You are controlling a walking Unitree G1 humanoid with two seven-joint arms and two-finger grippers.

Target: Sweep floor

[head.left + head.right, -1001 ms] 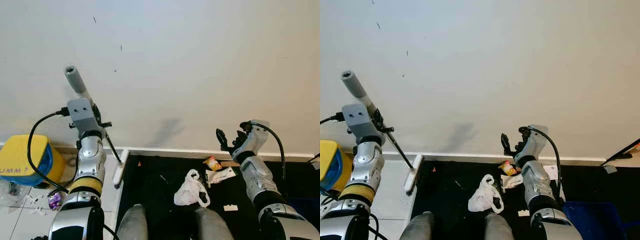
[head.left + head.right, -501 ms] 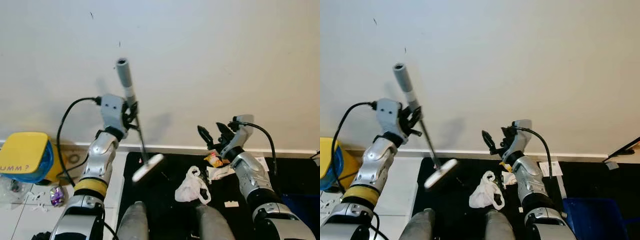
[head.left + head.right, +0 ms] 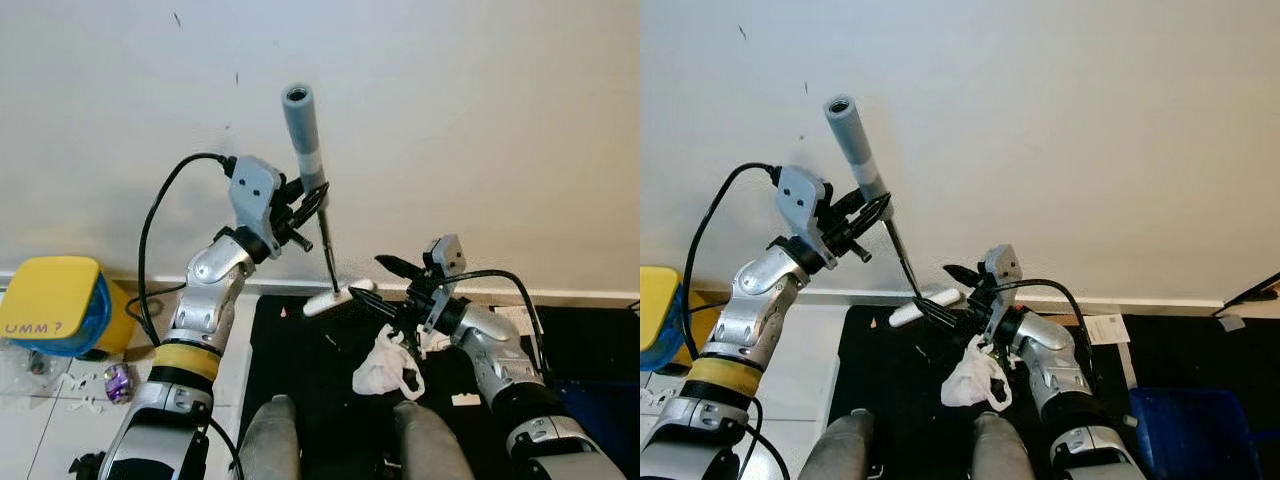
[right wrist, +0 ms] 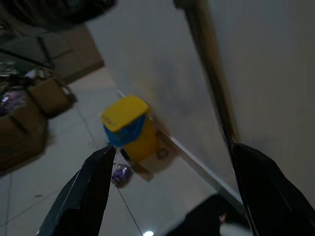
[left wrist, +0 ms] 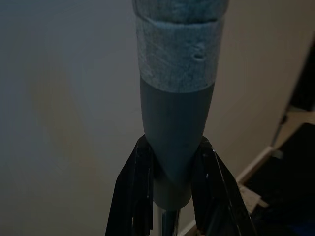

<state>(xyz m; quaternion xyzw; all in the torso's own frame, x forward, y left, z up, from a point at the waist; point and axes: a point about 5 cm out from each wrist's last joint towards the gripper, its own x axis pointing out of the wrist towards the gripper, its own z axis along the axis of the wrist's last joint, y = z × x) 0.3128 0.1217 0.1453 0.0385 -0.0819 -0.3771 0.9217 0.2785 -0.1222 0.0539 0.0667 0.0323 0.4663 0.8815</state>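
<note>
My left gripper (image 3: 308, 206) is shut on a broom with a grey grip (image 3: 301, 128), thin metal shaft and white head (image 3: 339, 298); the head is low by the wall over the black mat (image 3: 305, 360). In the left wrist view both fingers (image 5: 135, 194) clamp the grip's tapered end (image 5: 174, 147). My right gripper (image 3: 366, 278) is open beside the broom head, its fingers spread just to the right of the lower shaft (image 4: 211, 73). A crumpled white plastic bag (image 3: 383, 366) lies on the mat just under the right gripper.
A yellow bin with a blue liner (image 3: 55, 308) stands at the wall on the left, with a purple wrapper (image 3: 117, 380) and paper bits on the tiles beside it. A paper scrap (image 3: 465, 400) lies on the mat. A blue container (image 3: 1180, 420) sits at the right.
My left arm has swung the broom rightward, carrying its head from the mat's left edge to the wall at mid-mat. My right gripper has moved left toward the shaft.
</note>
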